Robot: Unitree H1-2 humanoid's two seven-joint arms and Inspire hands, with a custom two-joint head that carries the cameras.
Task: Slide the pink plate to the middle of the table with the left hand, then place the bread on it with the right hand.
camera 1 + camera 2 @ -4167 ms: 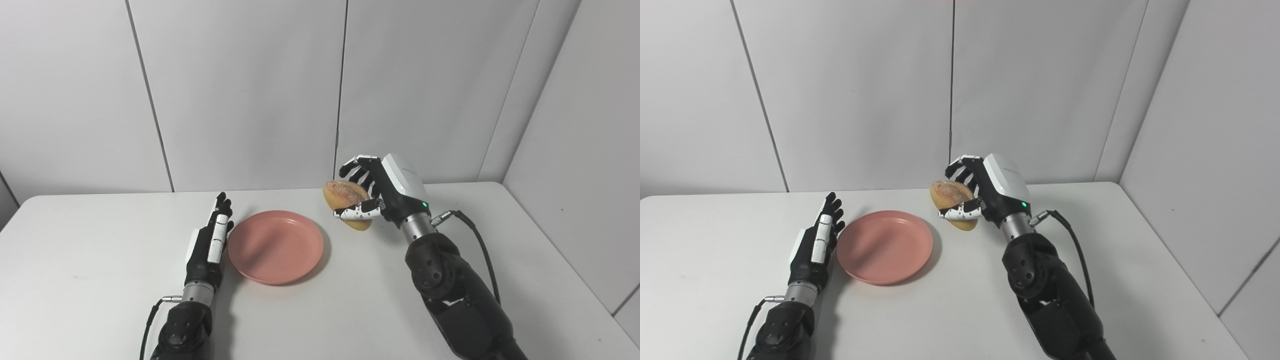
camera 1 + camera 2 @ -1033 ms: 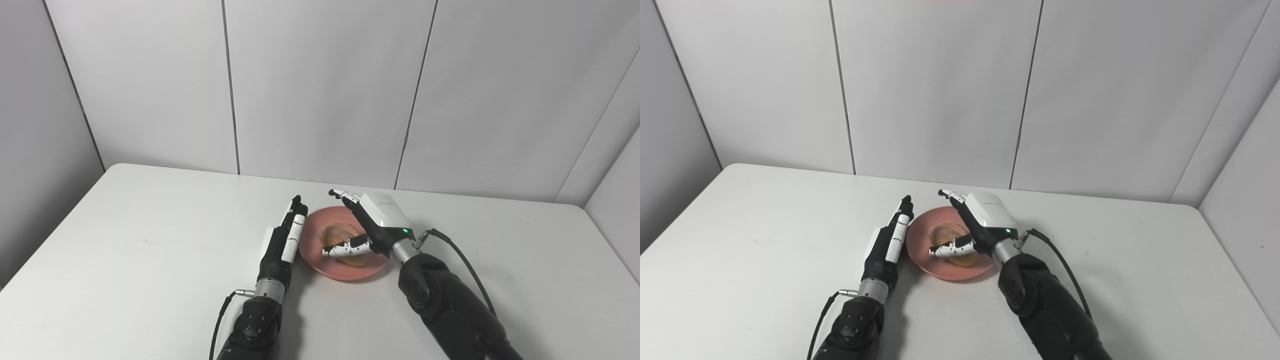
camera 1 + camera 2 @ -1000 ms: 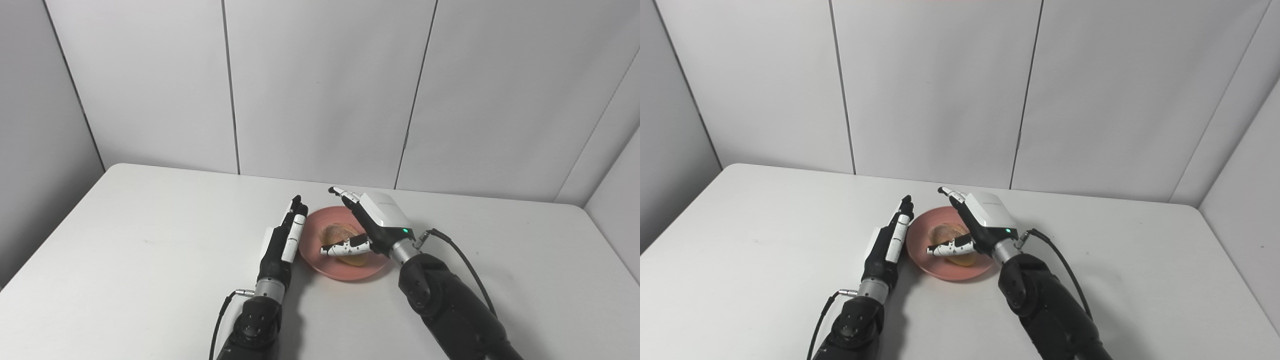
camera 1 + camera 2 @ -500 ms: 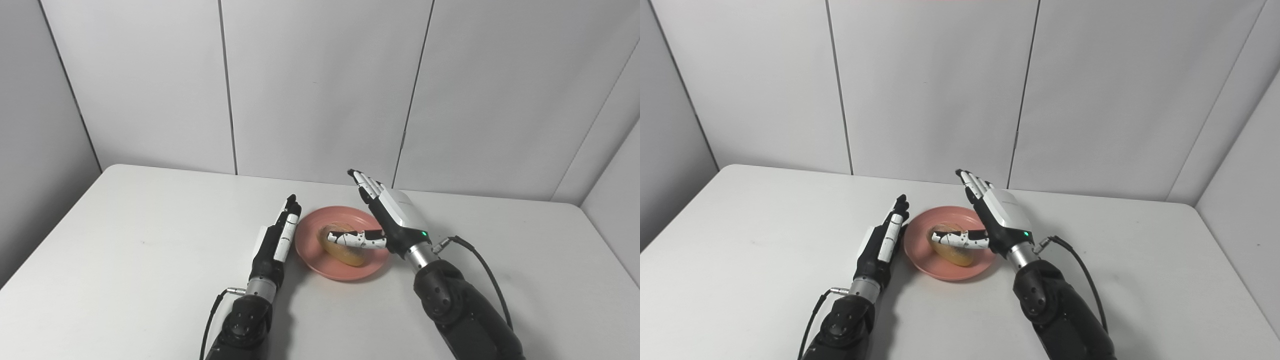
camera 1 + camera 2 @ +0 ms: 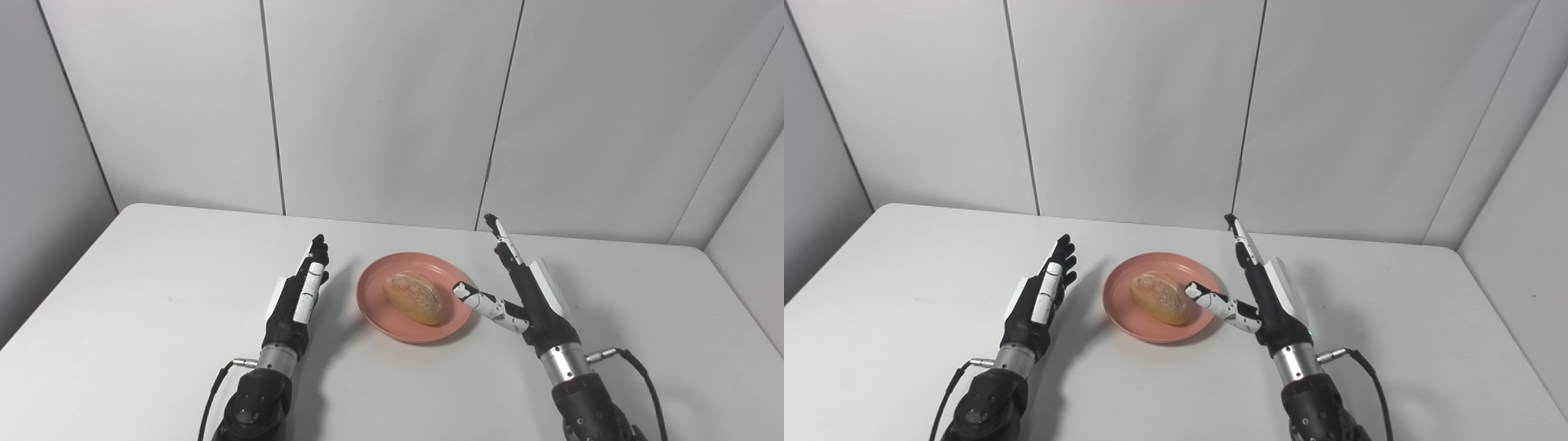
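The pink plate (image 5: 392,315) sits near the middle of the white table (image 5: 153,294). A golden bread roll (image 5: 414,297) lies on the plate, free of any hand. My right hand (image 5: 530,294) stands edge-up just right of the plate, open, fingers straight and thumb pointing toward the plate's rim. My left hand (image 5: 297,297) stands edge-up a short way left of the plate, open and flat, with a gap between it and the rim. In the right eye view the roll (image 5: 1159,297) and plate (image 5: 1127,312) lie between both hands.
White wall panels (image 5: 392,110) close off the table's far edge and both sides. A black cable (image 5: 640,373) runs from my right wrist. The tabletop carries only the plate and bread.
My right hand has let go of the bread, opened and pulled back to the right of the plate. My left hand has drawn away to the left. The camera view shifted slightly.
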